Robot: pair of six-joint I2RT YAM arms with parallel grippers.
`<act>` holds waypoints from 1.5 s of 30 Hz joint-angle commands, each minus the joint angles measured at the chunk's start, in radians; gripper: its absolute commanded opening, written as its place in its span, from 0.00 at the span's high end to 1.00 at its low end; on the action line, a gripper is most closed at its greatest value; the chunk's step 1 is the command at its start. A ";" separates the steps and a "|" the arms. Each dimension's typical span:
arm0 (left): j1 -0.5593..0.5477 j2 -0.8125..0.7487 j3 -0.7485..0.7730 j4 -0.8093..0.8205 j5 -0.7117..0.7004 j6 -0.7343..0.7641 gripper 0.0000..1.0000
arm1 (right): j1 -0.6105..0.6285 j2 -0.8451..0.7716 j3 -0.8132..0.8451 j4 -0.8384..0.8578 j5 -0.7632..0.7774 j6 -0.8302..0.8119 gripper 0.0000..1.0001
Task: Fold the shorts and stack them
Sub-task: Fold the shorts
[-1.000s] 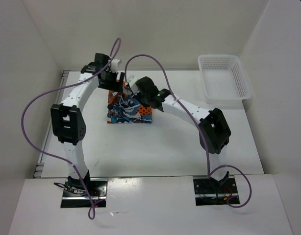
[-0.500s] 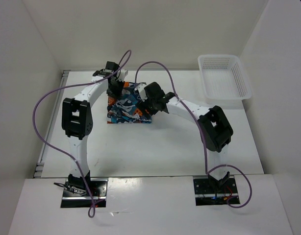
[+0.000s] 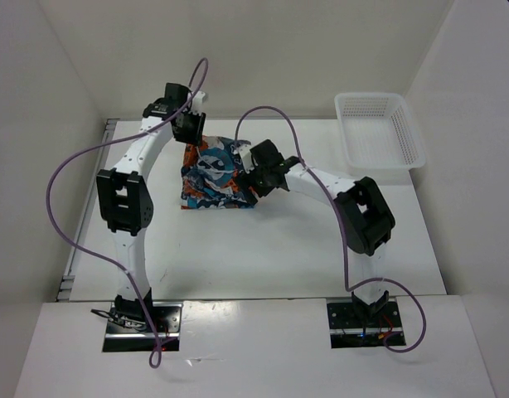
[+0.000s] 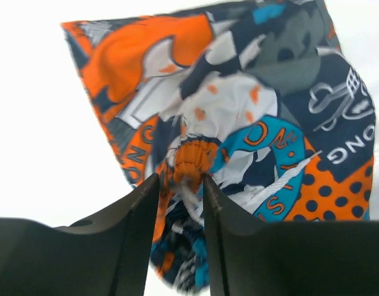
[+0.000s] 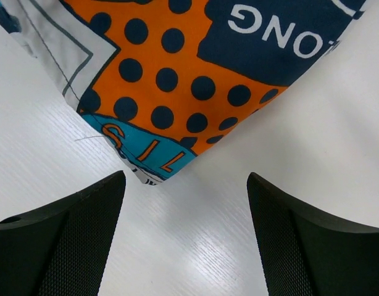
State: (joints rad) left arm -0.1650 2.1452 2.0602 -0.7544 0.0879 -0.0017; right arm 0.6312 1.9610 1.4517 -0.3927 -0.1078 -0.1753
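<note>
A: What's changed nearest us?
B: The right gripper (image 5: 183, 197), at the four o'clock corner of the shorts (image 3: 215, 178), has let go. It's spread wide, touching nothing.
A: And farther back?
B: The left gripper (image 4: 180, 179) is part open at eleven o'clock, up above the shorts — next fold starting, I'd say.
</note>
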 commanded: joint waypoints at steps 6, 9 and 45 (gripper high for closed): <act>0.091 0.068 -0.041 -0.008 0.038 0.002 0.53 | -0.001 0.026 0.074 0.051 0.000 0.022 0.16; 0.116 0.078 -0.071 0.012 0.047 0.002 0.54 | -0.001 0.026 0.143 0.060 0.000 0.022 0.16; 0.048 -0.182 -0.629 0.129 -0.037 0.002 0.53 | -0.062 0.572 0.763 0.149 0.227 0.289 1.00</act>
State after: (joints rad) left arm -0.1371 1.9934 1.4822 -0.6361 0.0856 -0.0040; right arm 0.5648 2.5008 2.1410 -0.2886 0.0708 0.0746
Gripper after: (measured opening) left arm 0.474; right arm 0.001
